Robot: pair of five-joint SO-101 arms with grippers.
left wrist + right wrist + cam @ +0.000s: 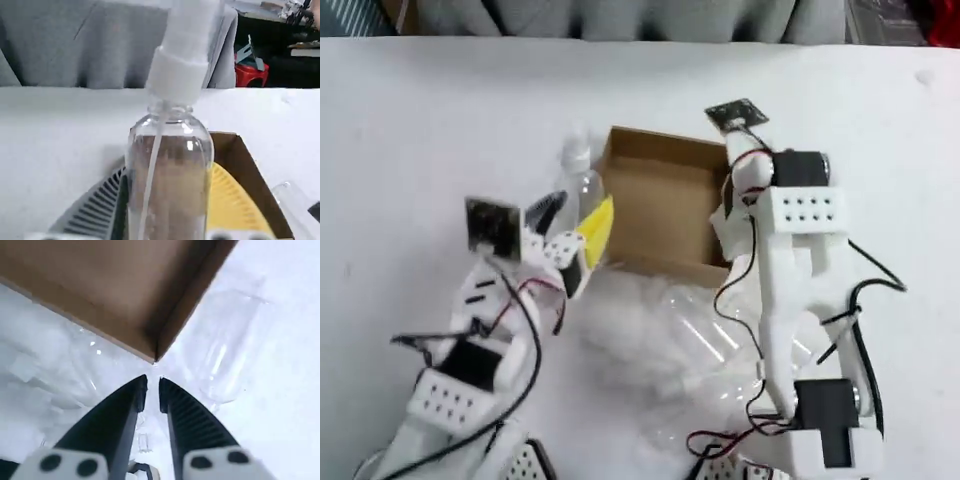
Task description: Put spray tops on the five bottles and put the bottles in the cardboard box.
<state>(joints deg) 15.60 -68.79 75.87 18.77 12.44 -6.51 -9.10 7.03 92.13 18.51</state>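
A clear bottle with a white spray top on its neck stands upright between a grey and a yellow finger; my left gripper is shut on it. From above, this bottle stands just left of the cardboard box, with the left gripper at its near side. My right gripper hangs over the box's corner, its black fingers nearly touching and holding nothing. From above, the right gripper sits at the box's right front corner.
Several clear bottles lie in front of the box beside crumpled clear plastic; one lying bottle shows past the box corner. The box's inside looks bare. The white table stretches out at the left and back.
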